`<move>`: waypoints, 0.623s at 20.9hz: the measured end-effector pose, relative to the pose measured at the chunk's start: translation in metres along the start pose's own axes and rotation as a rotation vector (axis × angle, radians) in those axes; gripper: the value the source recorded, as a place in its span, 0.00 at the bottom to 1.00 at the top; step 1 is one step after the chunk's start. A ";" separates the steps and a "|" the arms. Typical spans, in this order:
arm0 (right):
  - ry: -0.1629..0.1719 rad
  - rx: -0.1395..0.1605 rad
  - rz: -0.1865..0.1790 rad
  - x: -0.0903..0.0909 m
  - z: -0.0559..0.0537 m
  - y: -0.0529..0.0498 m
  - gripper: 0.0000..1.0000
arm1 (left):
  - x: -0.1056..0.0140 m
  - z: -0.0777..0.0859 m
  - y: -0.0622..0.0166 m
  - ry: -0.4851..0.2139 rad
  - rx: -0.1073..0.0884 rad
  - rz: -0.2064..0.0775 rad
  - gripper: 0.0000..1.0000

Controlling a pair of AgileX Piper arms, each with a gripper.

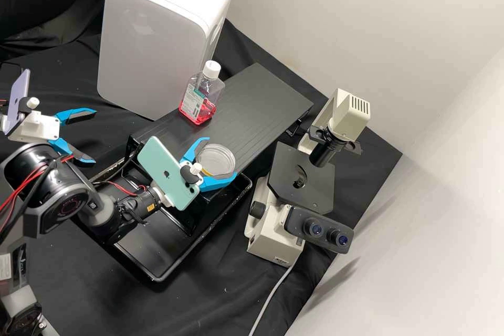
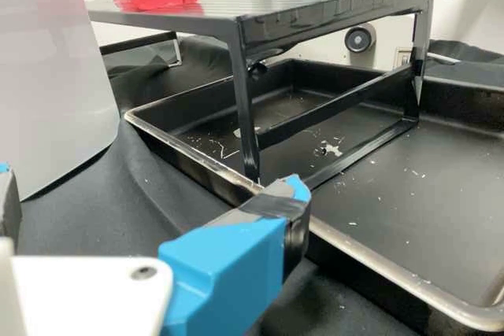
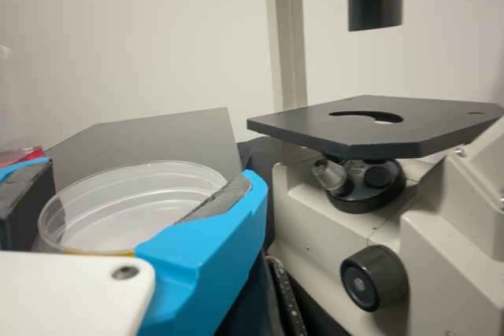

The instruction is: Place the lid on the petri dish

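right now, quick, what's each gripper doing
left gripper: open, holding nothing
right gripper: closed on the petri dish, which sits on the black rack

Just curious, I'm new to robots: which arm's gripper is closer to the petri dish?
Right. The right gripper sits around the petri dish on the black shelf; the left gripper hangs far off, near the white box.

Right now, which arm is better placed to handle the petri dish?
Right. The right gripper holds the petri dish on the shelf; the left gripper sits open beside the white box.
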 end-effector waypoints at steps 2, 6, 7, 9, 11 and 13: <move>0.001 0.000 -0.005 0.000 -0.001 -0.001 0.00 | 0.000 0.000 0.0000 0.000 0.000 0.000 1.00; 0.005 0.000 -0.009 0.000 -0.001 -0.002 0.00 | 0.000 0.000 0.0000 0.000 0.000 0.000 1.00; 0.005 0.000 -0.010 0.000 -0.002 -0.003 0.00 | 0.000 0.000 0.0000 0.000 0.000 0.000 1.00; 0.001 -0.001 -0.021 0.001 -0.002 -0.004 0.00 | 0.000 0.000 0.0000 0.000 0.000 0.000 1.00; 0.001 -0.006 -0.026 0.003 -0.003 -0.005 0.00 | 0.000 0.000 0.0000 0.000 0.000 0.000 1.00; -0.001 -0.006 -0.027 0.003 -0.003 -0.005 0.00 | 0.000 0.000 0.0000 0.000 0.000 0.000 1.00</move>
